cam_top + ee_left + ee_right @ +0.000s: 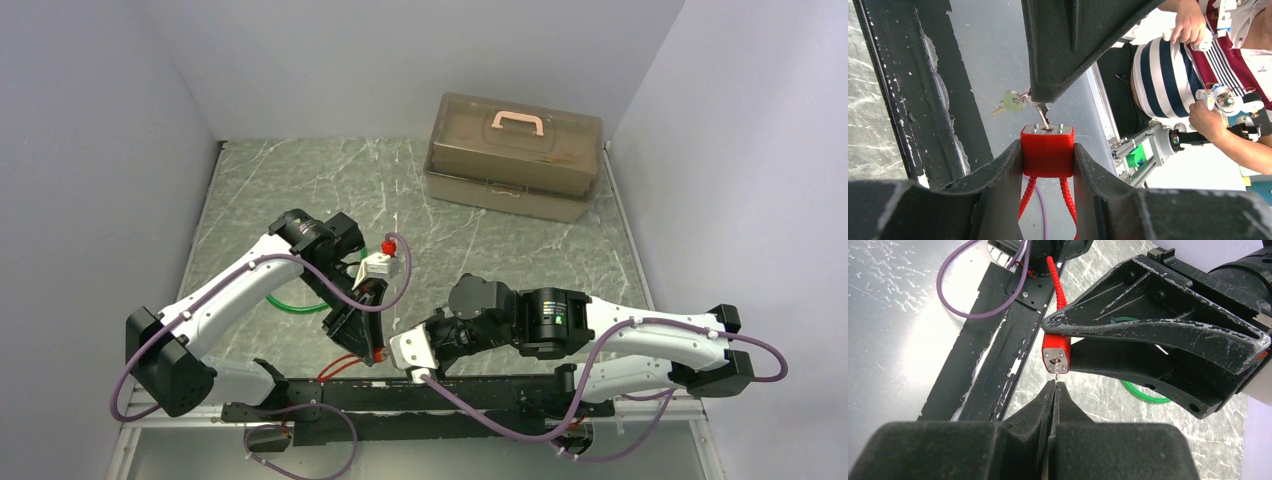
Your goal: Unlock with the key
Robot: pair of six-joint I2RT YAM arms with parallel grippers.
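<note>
Holding the padlock [1047, 150], left gripper [1048, 167] — right gripper [1054, 388] pins key [1042, 115] at keyhole [1055, 361].

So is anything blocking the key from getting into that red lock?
Nothing visible. The key, pinched in the right gripper, has its tip at the keyhole of the red lock, which the left gripper holds.

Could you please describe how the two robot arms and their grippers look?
Both the left arm and the right arm have white shell links with black joints. A thin purple cable loops along each. The left gripper and the right gripper have broad black wedge-shaped fingers, scuffed whitish at edges.
</note>
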